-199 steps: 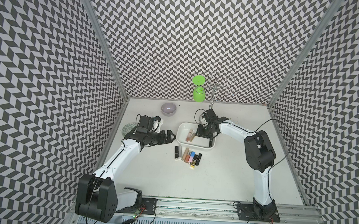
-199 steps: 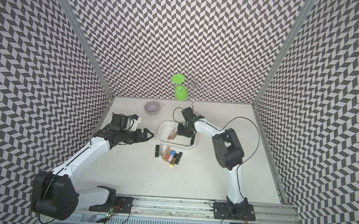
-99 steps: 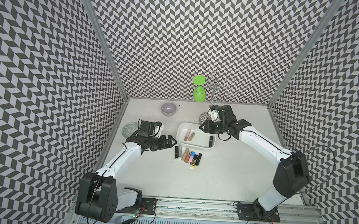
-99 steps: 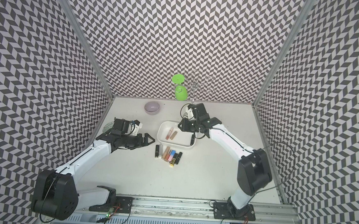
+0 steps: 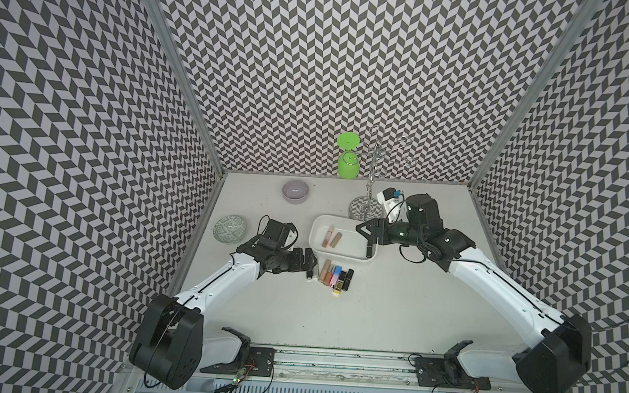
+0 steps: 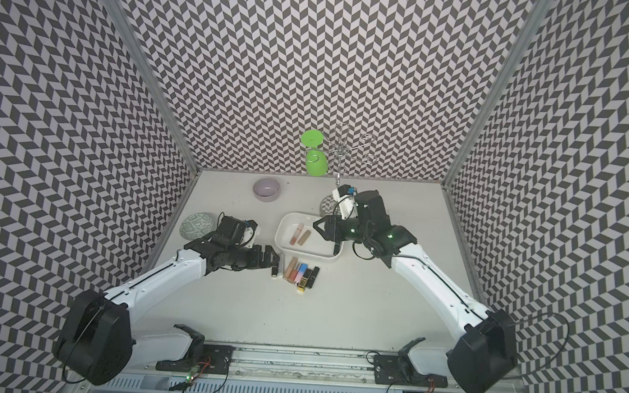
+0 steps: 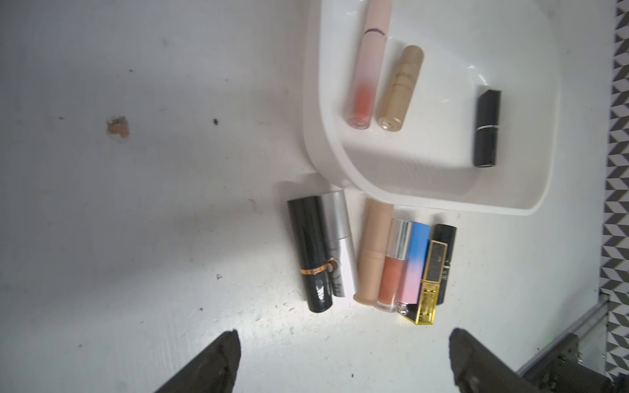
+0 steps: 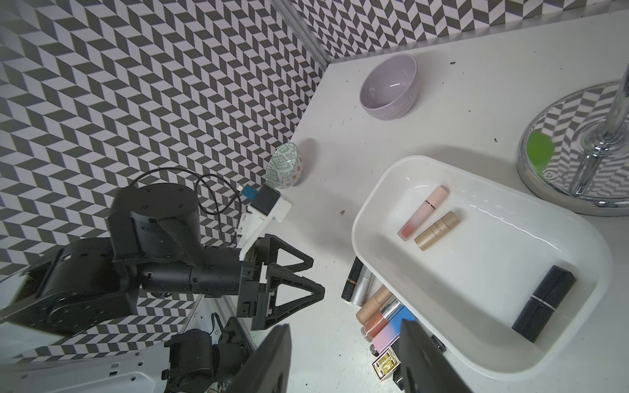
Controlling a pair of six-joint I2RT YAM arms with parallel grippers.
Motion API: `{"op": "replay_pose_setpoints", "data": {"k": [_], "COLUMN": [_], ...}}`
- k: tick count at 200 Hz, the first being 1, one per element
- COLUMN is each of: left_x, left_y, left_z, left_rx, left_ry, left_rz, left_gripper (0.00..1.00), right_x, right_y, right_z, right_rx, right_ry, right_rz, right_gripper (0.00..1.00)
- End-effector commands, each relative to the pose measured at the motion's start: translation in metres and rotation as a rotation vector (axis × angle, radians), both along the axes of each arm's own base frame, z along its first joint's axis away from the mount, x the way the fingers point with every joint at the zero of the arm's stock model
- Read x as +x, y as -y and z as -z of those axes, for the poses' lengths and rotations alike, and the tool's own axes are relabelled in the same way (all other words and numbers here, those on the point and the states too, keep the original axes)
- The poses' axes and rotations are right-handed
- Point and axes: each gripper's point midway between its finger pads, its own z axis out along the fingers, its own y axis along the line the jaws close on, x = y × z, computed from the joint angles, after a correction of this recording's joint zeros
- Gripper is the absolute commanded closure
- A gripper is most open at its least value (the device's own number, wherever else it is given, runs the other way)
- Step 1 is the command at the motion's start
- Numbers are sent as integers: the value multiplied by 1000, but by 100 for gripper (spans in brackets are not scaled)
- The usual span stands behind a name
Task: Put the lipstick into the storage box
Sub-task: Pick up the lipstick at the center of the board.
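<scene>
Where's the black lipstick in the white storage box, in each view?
In a top view: black lipstick at the storage box end away from the gold tube.
In a top view: lipstick at same end.
Left wrist: lipstick in box, apart from tube.
Right wrist: lipstick near a box corner.
Shared landmark: gold tube.

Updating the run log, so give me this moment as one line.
left gripper open, beside loose lipstick row | right gripper open, empty, above storage box | inside: pink gloss tube, gold lipstick, black lipstick
</scene>
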Motion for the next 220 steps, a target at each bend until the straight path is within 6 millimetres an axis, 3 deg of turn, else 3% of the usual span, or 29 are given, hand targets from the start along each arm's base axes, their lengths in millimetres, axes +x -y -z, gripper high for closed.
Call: {"op": "replay_pose_setpoints", "data": {"k": [1,36,110,220], "left_x": [2,7,12,19], "left_y": [-17,-17,2,0], "left_z": [13,21,44,70], "left_rx": [125,163,215,304], "left_ry": [-18,-23,-60,-112], "left_rz": [-50,-40,21,44], "left_gripper": [4,16,25,38], "right_x": [-6,-14,-13,-8], "right_y": [6,14,16,17], "right_z": [-11,-8,-10,-6], "right_rx": [9,2,2,-29], "right_ry": [60,68,98,118], "right_rz": [-2,12,23,18], "right_gripper": [45,45,45,44]}}
